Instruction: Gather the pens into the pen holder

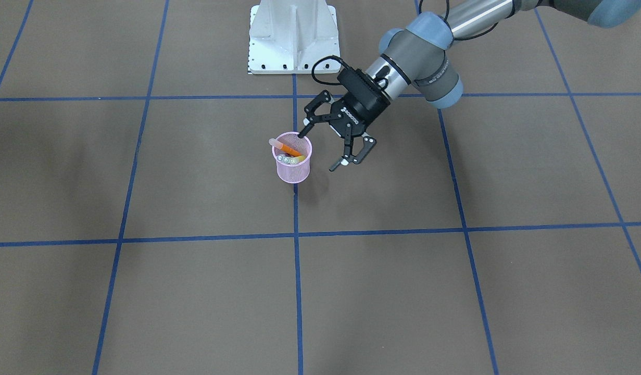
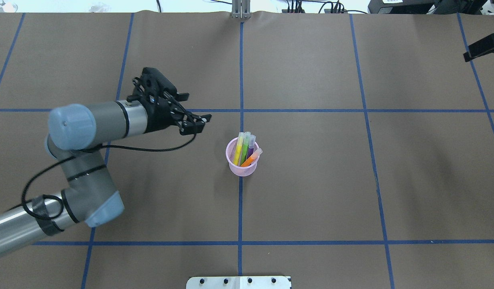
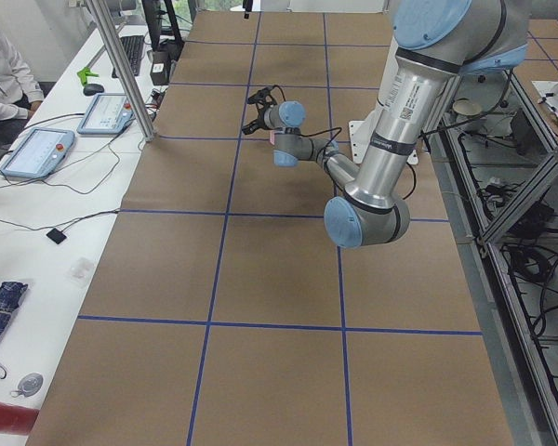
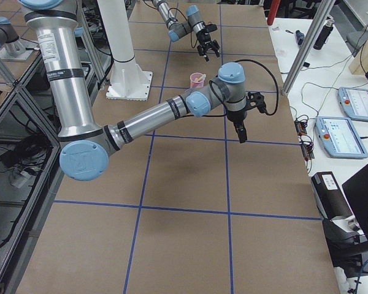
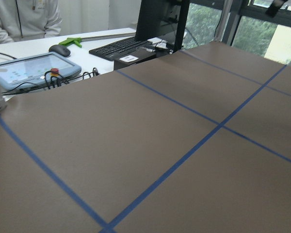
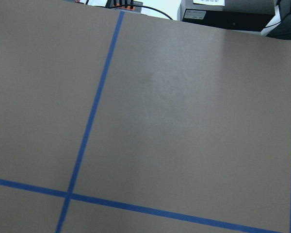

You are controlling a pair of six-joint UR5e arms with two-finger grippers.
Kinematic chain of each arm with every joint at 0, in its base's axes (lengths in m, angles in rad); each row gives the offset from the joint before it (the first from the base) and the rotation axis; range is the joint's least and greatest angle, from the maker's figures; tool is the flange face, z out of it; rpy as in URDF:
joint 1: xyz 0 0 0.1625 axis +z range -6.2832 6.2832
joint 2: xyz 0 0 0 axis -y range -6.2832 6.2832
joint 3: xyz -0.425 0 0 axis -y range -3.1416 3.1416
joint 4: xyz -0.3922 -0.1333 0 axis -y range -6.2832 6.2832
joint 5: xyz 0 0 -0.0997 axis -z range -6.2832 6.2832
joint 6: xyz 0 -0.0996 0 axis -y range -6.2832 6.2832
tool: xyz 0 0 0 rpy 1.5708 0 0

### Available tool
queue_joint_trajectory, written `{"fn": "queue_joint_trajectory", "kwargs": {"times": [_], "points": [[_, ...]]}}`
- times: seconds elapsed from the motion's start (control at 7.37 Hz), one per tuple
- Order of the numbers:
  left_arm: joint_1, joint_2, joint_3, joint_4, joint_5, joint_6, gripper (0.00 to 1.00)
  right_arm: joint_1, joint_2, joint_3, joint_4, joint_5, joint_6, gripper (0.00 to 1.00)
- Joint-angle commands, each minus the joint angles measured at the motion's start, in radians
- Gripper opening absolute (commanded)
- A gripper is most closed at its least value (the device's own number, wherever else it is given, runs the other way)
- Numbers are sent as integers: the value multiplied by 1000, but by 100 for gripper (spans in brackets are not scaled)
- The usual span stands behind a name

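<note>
We record a blue-taped brown table (image 2: 311,180); only the overhead view distinguishes four pens (image 2: 239,148) in the pen holder (image 2: 240,170); left hand (image 1: 317,151) spread wide, right hand (image 4: 240,133) too.

Robotics lab w/ teach pendant (image 5: 34,70), keyboard (image 5: 123,47) beside blue-taped grid table (image 2: 311,180).

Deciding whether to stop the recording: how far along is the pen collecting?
Done: the yellow pen, green pen, purple pen and orange pen all sit in the pen holder. In hand: nothing; the left claw hangs open and empty beside it. Left: apparently nothing, no other pen shows.
</note>
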State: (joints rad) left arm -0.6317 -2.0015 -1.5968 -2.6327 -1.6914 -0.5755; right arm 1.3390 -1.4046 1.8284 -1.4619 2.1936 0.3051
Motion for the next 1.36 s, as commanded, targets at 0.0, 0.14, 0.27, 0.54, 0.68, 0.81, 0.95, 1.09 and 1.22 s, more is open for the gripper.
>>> {"fn": "queue_joint_trajectory", "kwargs": {"times": [0.0,0.14,0.27,0.54,0.68,0.81,0.95,1.09,1.22], "points": [[-247,73,-6,156,-289,19,99,109,-80,-64,0,43,-238,99],[-354,98,-6,268,-430,111,99,149,-94,-95,-9,46,-295,99],[-435,130,-5,386,-526,217,99,157,-137,-116,-8,46,-346,99],[-598,178,6,681,-628,458,99,184,-215,-150,-14,46,-389,100],[-694,179,-5,845,-667,582,99,198,-232,-144,-55,46,-389,100],[-794,257,1,852,-657,715,100,215,-234,-141,-96,48,-389,100],[-828,280,53,864,-654,767,100,216,-237,-143,-145,60,-386,100],[-836,286,163,941,-654,766,100,224,-235,-143,-169,110,-385,100],[-848,279,188,962,-613,770,100,226,-243,-146,-167,109,-383,100]]}}
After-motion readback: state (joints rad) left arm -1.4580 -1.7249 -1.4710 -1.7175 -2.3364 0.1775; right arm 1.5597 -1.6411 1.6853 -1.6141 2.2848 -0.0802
